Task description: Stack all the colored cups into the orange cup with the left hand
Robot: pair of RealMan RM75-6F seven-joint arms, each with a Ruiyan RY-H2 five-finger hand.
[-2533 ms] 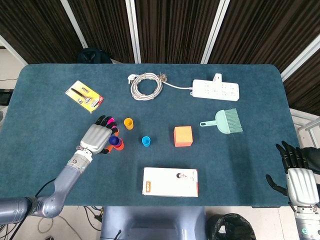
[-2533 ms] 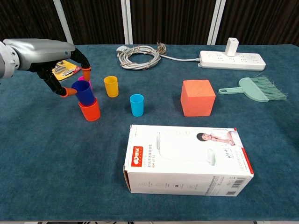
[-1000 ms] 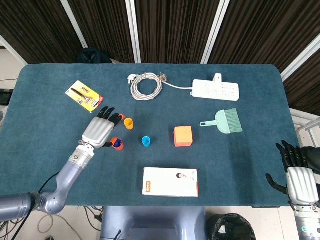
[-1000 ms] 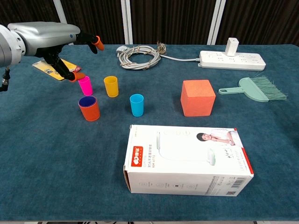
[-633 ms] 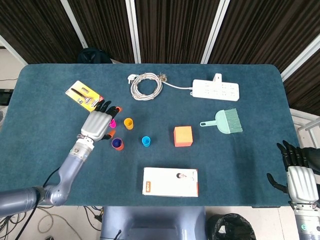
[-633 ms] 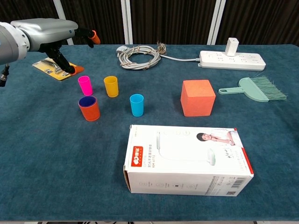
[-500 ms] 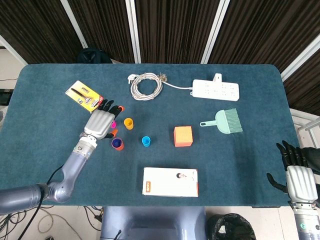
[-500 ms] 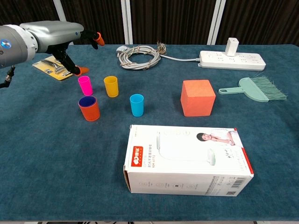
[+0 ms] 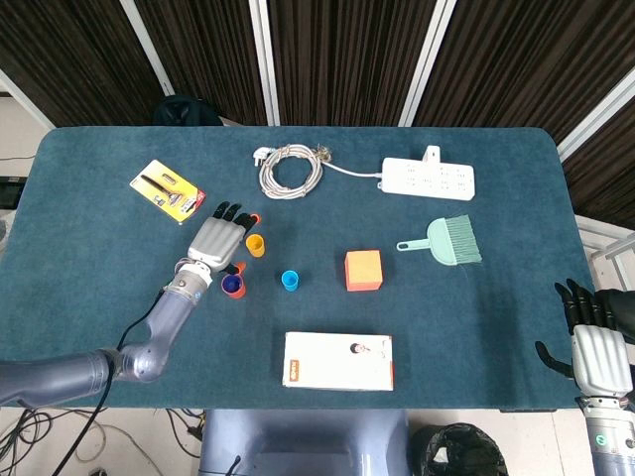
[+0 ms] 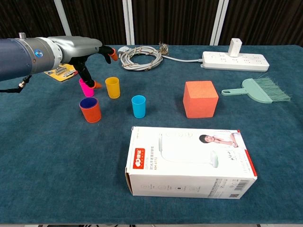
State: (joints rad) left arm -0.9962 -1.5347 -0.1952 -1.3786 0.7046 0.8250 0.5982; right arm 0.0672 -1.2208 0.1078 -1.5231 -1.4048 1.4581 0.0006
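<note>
The orange cup [image 10: 90, 110] stands at the front left with a dark blue cup [image 10: 88, 102] nested inside it. Just behind it is the pink cup [image 10: 86, 88], to its right the yellow cup [image 10: 112, 87], and further right the light blue cup [image 10: 138, 106]. My left hand [image 10: 80, 49] hovers over the pink cup, fingers spread, holding nothing; its thumb tip [image 10: 97, 85] hangs between the pink and yellow cups. In the head view the left hand [image 9: 218, 238] hides the pink cup. My right hand [image 9: 595, 342] rests off the table's right front corner, holding nothing.
A white carton [image 10: 189, 163] lies at the front centre, an orange cube [image 10: 200, 98] right of the cups. Further back are a coiled cable [image 10: 139, 56], a power strip [image 10: 234, 60] and a green brush [image 10: 262, 91]. A yellow package [image 9: 168, 190] lies left of the hand.
The left hand let go of the dark blue cup, which now sits deep in the orange cup. It then lifted, swung back and moved right over the pink cup.
</note>
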